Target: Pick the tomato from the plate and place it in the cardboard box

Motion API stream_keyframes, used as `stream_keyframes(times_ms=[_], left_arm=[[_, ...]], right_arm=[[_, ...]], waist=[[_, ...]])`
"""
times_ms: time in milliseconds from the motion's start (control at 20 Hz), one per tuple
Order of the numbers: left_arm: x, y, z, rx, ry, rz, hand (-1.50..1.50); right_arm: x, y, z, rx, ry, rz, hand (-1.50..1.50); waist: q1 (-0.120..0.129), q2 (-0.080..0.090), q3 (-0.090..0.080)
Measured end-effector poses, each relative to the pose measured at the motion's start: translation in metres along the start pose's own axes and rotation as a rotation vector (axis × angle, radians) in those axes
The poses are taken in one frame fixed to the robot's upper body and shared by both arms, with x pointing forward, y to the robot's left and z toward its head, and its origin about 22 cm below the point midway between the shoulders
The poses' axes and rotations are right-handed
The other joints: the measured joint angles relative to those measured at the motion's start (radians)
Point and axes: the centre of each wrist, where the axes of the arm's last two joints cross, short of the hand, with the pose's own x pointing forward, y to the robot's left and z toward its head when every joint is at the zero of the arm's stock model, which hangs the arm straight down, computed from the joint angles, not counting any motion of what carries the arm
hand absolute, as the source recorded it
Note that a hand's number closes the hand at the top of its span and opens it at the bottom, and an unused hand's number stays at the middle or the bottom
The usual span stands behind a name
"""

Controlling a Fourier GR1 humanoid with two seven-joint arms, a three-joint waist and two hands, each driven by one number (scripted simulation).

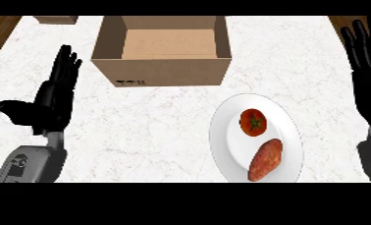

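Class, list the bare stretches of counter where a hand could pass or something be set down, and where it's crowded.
Free: the counter between the left hand and the plate, below the cardboard box; between box and right hand. Crowded: the plate, holding tomato and sweet potato.

right hand (360, 67) edge-clipped, far box (56, 19) cropped
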Motion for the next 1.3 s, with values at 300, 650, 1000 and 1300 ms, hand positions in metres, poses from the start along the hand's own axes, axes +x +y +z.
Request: stream_keyframes(times_ms=[300,650,1000,1300], left_arm=[[-0.017,0.011,0.015,-0.013,0.092,-0.171,0.0],[-0.032,0.018,0.033,-0.05,0.191,-0.26,0.0],[-0.032,0.023,0.043,-0.061,0.22,-0.28,0.0],[-0.037,0.022,0.05,-0.053,0.229,-0.292,0.0]], right_arm=[[-0.009,0.038,-0.002,-0.091,-0.103,0.078,-1.5],[-0.063,0.047,0.048,-0.462,0.026,0.361,-1.5],[-0.075,0.049,0.088,-0.411,0.077,0.575,-1.5],[-0.059,0.02,0.107,-0.183,0.284,0.842,-1.5]], waist=[[0.008,-0.02,0.024],[0.004,-0.02,0.029],[0.002,-0.026,0.029],[-0.003,-0.027,0.025]])
